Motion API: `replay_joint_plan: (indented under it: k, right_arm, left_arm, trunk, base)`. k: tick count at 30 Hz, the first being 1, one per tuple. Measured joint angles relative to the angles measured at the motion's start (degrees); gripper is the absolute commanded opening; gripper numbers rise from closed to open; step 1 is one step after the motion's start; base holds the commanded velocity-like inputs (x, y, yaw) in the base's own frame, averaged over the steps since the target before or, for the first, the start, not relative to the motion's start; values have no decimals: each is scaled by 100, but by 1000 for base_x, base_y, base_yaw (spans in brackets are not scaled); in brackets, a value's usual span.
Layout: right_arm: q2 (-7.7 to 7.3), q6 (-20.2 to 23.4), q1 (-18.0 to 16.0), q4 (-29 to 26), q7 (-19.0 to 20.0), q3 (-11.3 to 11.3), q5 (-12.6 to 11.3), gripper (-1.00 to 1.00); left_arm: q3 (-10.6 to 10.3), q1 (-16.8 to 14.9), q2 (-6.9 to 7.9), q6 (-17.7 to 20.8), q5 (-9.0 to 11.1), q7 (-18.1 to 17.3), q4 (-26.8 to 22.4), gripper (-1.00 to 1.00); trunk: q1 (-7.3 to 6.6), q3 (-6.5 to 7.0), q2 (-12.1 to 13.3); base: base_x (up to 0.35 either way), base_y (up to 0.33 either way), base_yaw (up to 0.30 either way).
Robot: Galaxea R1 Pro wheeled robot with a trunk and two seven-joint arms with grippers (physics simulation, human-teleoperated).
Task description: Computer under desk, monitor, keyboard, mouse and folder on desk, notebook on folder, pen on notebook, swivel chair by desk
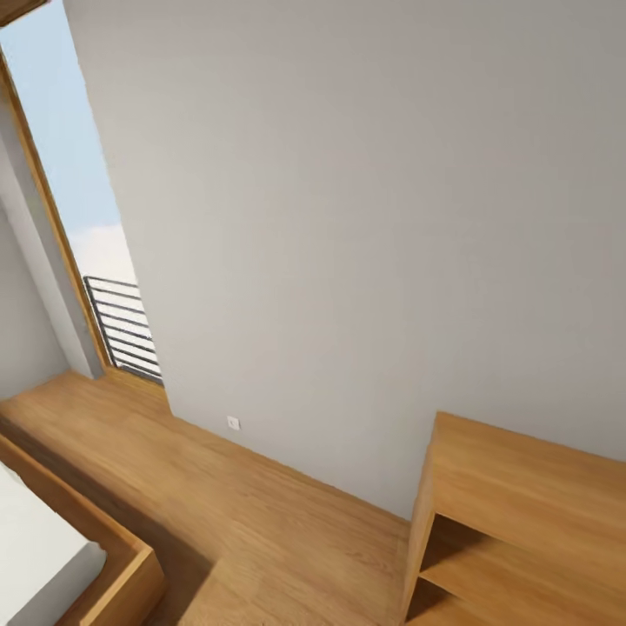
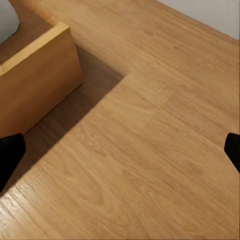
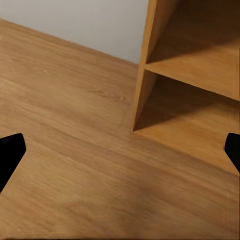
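None of the task's objects are in sight; the computer, monitor, keyboard, mouse, folder, notebook, pen, swivel chair and desk are all out of view. My left gripper (image 2: 120,155) is open over bare wood floor (image 2: 150,130), its black fingertips (image 2: 10,155) wide apart with nothing between them. My right gripper (image 3: 120,155) is open too, over the floor (image 3: 65,125) beside a light-wood shelf unit (image 3: 190,85), holding nothing.
A plain grey wall (image 1: 348,217) faces me. The low light-wood shelf unit (image 1: 522,496) stands at the right. A wood bed frame (image 1: 113,565) with a white mattress sits at the lower left. A tall window with a black railing (image 1: 126,326) is at the far left.
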Motion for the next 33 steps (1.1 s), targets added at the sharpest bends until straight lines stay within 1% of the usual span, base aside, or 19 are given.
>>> replay_joint_plan:
  k: [2, 3, 8, 10, 11, 14, 22, 25, 33]
  right_arm:
    - [0, 1, 1, 4, 0, -1, 0, 100]
    - [0, 4, 1, 4, 0, -3, 0, 100]
    - [-12, 33, -3, -2, -41, -20, -8, 100]
    - [-7, 38, -5, -3, -72, -22, -7, 100]
    - [0, 40, -6, -3, -85, -25, -9, 100]
    - [12, 36, -6, -7, -99, -30, -19, 100]
    - [23, 47, -7, -13, -106, -32, -39, 100]
    - [25, 49, -5, -11, -106, -32, -37, 100]
    - [17, 43, -7, -8, -105, -32, -26, 100]
  left_arm:
    - [-1, 0, -2, -317, -15, -3, 168, 100]
    - [-1, 0, -2, -366, -40, -4, 196, 100]
    - [-10, 0, -6, -429, -187, -5, 236, 100]
    - [-28, 0, -9, -434, -327, -5, 243, 100]
    - [-42, 0, -4, -424, -473, 0, 249, 100]
    - [-48, 0, 0, -418, -563, 3, 252, 100]
    - [-31, 0, 19, -396, -583, 33, 272, 100]
    - [-29, 0, 26, -380, -581, 31, 432, 100]
    - [-31, 0, -12, -370, -584, 27, 551, 100]
  trunk:
    - [-1, -5, 0]
    - [-1, -7, 0]
    - [-1, -20, 0]
    - [-1, -25, 0]
    - [-1, -28, 0]
    - [-1, -36, 0]
    - [-1, -60, 0]
    - [-1, -77, 0]
    - [-1, -134, 0]
  base:
    - [-15, -12, 276]
    - [-7, -6, 276]
    - [-3, -3, 276]
    - [-1, 0, 276]
    - [0, 0, 276]
    - [0, 0, 276]
    - [0, 0, 264]
    - [0, 0, 206]
    - [0, 0, 172]
